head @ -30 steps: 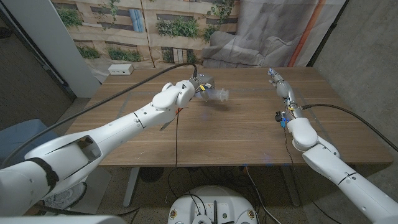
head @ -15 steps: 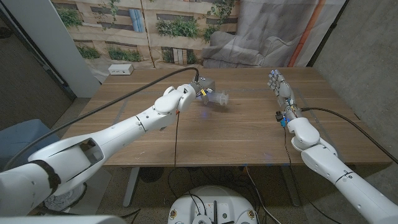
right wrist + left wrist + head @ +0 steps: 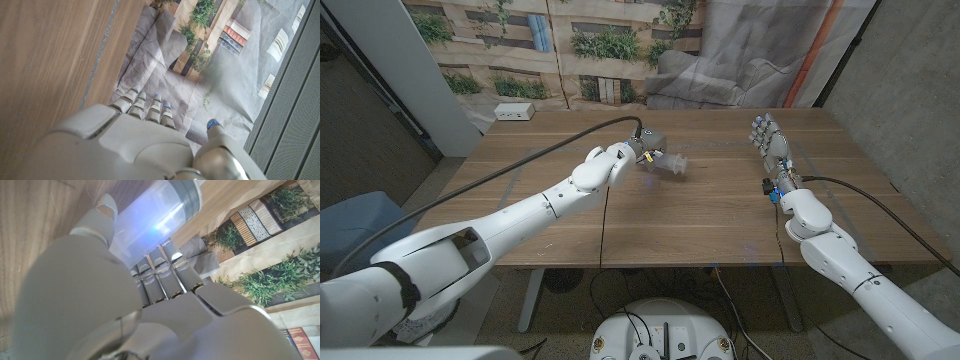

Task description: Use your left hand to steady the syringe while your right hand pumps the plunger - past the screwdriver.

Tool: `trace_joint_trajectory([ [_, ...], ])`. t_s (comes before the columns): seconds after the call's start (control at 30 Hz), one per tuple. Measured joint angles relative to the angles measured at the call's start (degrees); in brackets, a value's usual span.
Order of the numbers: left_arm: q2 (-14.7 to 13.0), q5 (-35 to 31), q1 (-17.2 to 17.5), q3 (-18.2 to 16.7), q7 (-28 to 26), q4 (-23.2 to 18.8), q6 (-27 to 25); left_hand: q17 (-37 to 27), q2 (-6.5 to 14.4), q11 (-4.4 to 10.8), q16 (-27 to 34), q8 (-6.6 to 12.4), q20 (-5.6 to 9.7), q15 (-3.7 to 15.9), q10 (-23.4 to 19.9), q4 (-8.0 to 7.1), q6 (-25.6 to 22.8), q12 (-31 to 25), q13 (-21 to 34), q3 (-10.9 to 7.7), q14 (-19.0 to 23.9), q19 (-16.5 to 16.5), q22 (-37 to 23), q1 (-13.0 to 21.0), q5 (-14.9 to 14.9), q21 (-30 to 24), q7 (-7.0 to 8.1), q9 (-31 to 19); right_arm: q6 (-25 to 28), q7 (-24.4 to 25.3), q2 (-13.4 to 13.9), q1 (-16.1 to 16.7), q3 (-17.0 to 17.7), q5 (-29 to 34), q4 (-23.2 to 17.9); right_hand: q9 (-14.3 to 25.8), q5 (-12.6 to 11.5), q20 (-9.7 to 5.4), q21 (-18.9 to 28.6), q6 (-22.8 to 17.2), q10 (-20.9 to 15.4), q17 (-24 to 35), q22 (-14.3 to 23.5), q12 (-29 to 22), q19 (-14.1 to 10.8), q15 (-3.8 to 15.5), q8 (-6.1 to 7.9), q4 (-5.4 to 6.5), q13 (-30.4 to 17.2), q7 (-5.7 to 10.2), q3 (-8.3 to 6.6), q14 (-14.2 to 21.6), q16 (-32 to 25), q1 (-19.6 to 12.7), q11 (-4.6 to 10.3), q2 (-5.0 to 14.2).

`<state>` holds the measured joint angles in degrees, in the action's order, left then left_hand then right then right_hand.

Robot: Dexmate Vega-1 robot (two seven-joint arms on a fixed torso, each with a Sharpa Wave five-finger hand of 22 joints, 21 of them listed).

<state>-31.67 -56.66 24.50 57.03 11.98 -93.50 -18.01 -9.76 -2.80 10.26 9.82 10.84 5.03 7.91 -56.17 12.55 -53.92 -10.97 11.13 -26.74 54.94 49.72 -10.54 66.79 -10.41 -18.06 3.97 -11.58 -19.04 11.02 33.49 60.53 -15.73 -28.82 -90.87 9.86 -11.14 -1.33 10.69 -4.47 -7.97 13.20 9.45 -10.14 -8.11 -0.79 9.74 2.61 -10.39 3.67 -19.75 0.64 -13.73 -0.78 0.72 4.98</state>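
Left hand: your fingers wrap the syringe, steadying it above the counter.
Right hand: fingers spread, holding nothing, well apart to the right.

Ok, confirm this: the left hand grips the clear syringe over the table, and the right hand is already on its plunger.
Not quite. The left hand does grip the syringe, but the head view shows the right hand far off at the table's right side, fingers spread, holding nothing.

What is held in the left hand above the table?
A clear syringe pokes out from the left hand, held above the wooden table. In the left wrist view the fingers wrap its barrel. The gripped part is covered, and no screwdriver is visible.
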Motion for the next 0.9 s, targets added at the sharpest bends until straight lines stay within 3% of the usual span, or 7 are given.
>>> trace_joint_trajectory([
  [0.6, 1.9, -0.3, 0.4, 1.2, -2.1, 3.5, 0.5, 0.2, -0.8, 0.72, -0.1, -0.25, 1.22, -0.53, 0.7, -0.3, 0.4, 0.2, -0.1, 0.3, -1.9, -1.2, 0.2, -0.8, 0.0, 0.8, -0.43, 0.1, -0.8, -0.8, -1.6, -1.0, -0.8, -2.3, 1.9, 0.0, 0.0, 0.0, 0.0, 0.3, 0.0, -0.2, 0.0, -0.3, 0.0, 0.41, 0.23, 0.0, 0.0, -0.3, 0.0, 0.4, 0.0, -0.6, 0.0, -0.55],
  [0.9, 2.5, 0.6, 0.5, 1.9, -1.9, 4.6, 0.5, 0.2, -1.4, 0.82, -0.1, -0.43, 0.89, -0.62, 0.8, -0.53, 0.6, 0.3, -0.1, 0.53, -2.7, -1.5, 0.2, -1.4, 0.0, 1.1, -0.46, 0.1, -1.3, -1.5, -2.2, -1.4, -1.1, -3.3, 2.7, 0.0, 0.0, -0.01, 0.0, 0.3, 0.0, -0.2, 0.0, -0.3, 0.0, 0.71, 0.46, 0.16, 0.0, -0.3, -0.17, 0.1, 0.0, -0.1, 0.0, -0.14],
])
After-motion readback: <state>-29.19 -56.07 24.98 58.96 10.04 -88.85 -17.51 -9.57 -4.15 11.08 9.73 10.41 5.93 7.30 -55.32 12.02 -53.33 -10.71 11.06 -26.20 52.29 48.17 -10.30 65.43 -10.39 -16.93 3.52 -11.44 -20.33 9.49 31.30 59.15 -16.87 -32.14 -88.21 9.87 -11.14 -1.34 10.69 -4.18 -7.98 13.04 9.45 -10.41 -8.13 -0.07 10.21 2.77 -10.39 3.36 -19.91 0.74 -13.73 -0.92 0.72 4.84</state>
